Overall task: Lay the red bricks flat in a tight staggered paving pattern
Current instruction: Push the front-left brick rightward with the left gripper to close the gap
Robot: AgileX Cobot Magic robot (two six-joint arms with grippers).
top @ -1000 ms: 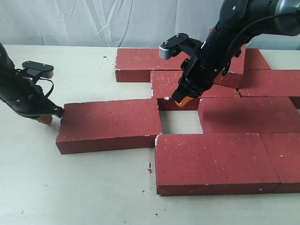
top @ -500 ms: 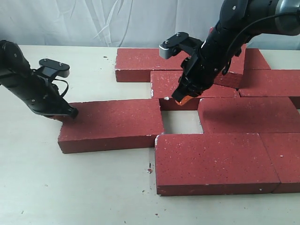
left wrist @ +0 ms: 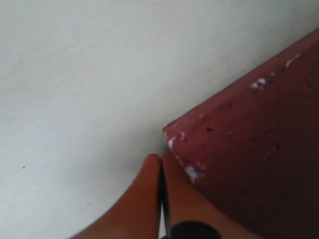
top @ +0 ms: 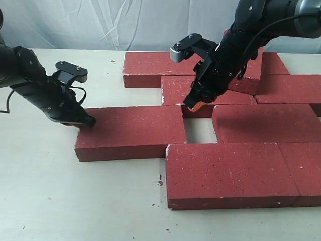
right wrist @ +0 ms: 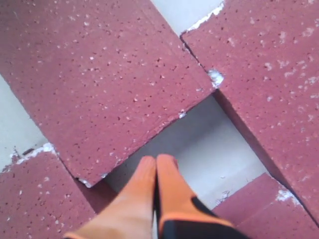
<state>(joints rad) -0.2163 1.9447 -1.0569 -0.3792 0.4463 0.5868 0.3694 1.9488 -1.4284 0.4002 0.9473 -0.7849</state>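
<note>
Left gripper (top: 86,120): orange fingertips (left wrist: 149,172) were pressed together with nothing between them. The tips touched the end face of the loose dark-red rough rectangular paver brick (top: 128,131), at its corner. The brick lay flat directly ahead of that gripper. Its long axis ran away from the gripper toward the laid red bricks (top: 241,170). The far end sat short of the next brick in its row (top: 261,123), with a gap of pale tabletop (top: 199,131) between them. Right gripper (top: 195,106) was also closed and empty, low over the far side of that gap, beside the loose brick's far corner. I couldn't tell if it was touching. The left arm was nearer the free end, so my read is an end-on push along the long axis to close the gap. Contact was at the corner, off-centre, so the brick could yaw.
</note>
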